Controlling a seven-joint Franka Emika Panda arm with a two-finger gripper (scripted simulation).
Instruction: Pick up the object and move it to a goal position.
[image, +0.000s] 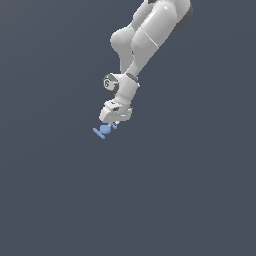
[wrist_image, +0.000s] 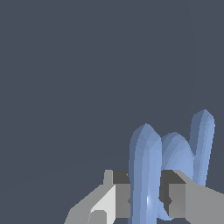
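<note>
The object (image: 104, 131) is a tiny light-blue spool-like piece, a round blob between two thin flat end bars. It sits just under my gripper (image: 112, 124) in the exterior view. In the wrist view the object (wrist_image: 176, 153) stands between the grey fingers (wrist_image: 109, 199). One end bar is held between the two finger pads, and the blob and the other bar stick out to one side. The jaws are closed against that bar.
The white arm (image: 145, 35) comes down from the top of the exterior view. Around it is only a plain dark grey-blue surface, with no other objects or edges in view. No goal marker shows.
</note>
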